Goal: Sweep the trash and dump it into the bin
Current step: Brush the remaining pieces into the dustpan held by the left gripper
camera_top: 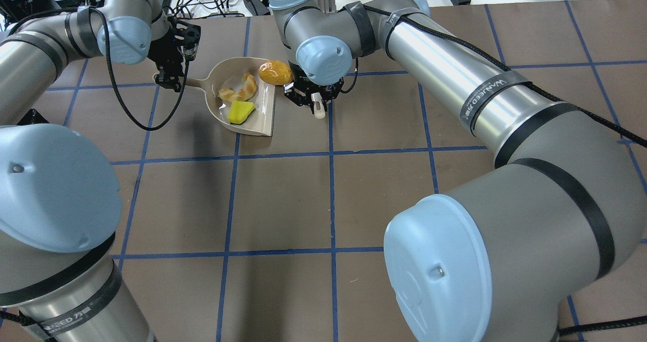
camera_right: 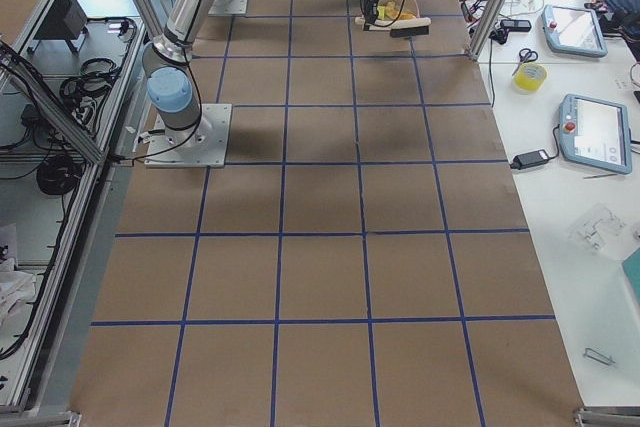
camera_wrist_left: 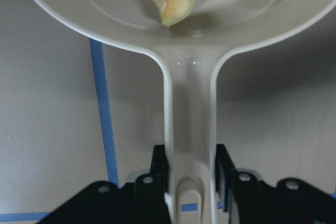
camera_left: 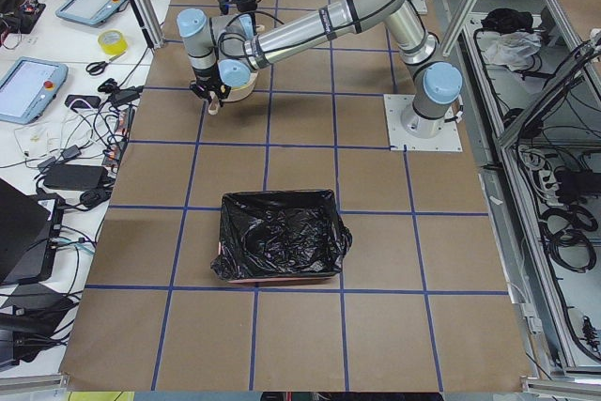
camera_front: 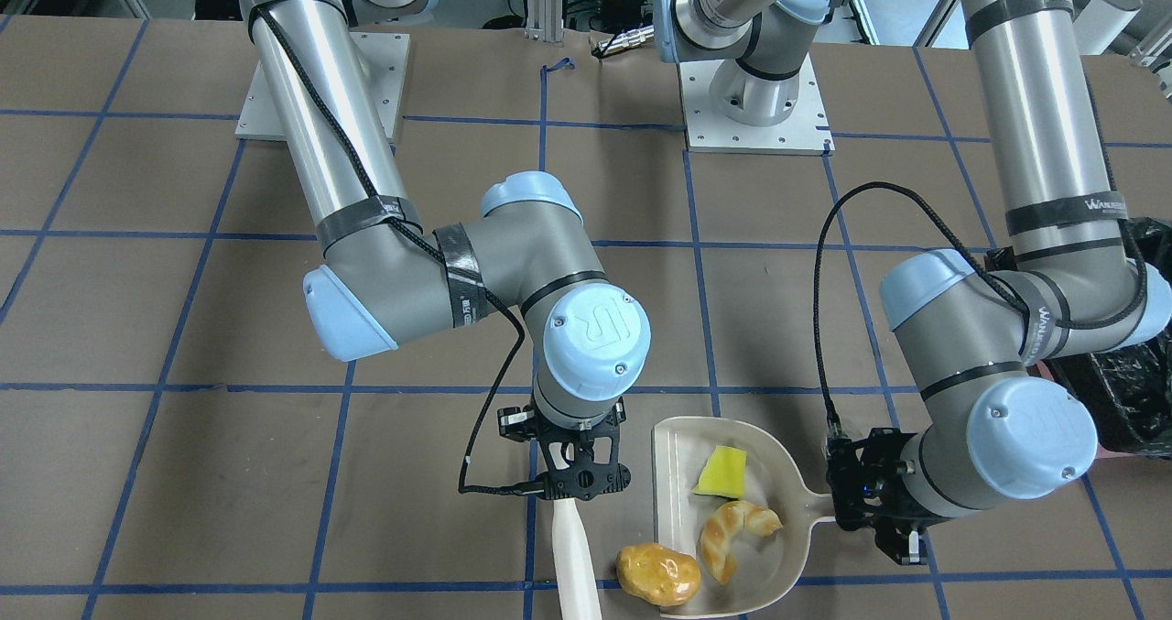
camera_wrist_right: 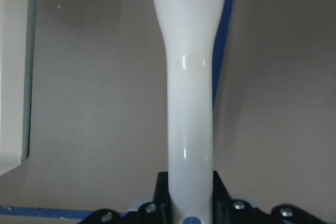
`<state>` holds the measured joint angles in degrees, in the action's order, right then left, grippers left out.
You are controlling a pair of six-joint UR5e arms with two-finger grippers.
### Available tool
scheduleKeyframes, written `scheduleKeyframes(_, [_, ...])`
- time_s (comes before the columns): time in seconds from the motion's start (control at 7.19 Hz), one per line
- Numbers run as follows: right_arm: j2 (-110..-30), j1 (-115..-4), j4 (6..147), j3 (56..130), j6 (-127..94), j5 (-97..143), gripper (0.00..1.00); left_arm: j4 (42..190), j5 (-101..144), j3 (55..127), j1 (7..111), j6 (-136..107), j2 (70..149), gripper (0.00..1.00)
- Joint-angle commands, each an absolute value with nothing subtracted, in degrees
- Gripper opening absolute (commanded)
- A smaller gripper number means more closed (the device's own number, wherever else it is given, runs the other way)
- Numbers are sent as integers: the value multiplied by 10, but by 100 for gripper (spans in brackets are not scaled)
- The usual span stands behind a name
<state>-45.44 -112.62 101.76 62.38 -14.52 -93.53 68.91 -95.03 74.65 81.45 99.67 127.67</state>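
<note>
The beige dustpan (camera_front: 676, 483) lies on the table. The yellow wedge (camera_front: 721, 472) and the tan croissant (camera_front: 732, 533) lie inside it. The golden-brown potato (camera_front: 657, 572) sits at the pan's open lip. My left gripper (camera_front: 865, 496) is shut on the dustpan handle (camera_wrist_left: 190, 129). My right gripper (camera_front: 581, 473) is shut on a white brush handle (camera_wrist_right: 190, 103) just beside the pan's mouth and the potato. The brush head is in view. The bin (camera_left: 277, 279), pink-sided with a black bag, stands far off toward my left end of the table.
Part of the bin's black bag (camera_front: 1122, 409) shows behind my left arm's elbow. Both arm bases (camera_front: 755, 98) stand at the back edge. Tablets, tape and cables (camera_left: 108, 42) lie on the side desk beyond the table's front edge.
</note>
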Motion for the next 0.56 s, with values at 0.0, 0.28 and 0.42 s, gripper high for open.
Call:
scheduleKeyframes(0.0, [-433, -1130, 1020, 597, -141, -932, 0, 689, -950, 747, 815, 997, 1277, 0])
scheduleKeyframes(0.28, [-435, -1171, 1021, 596, -199, -908, 0, 689, -950, 747, 815, 996, 1277, 0])
scheduleKeyframes(0.42, [-435, -1189, 1021, 596, -229, -900, 0, 689, -950, 747, 816, 996, 1277, 0])
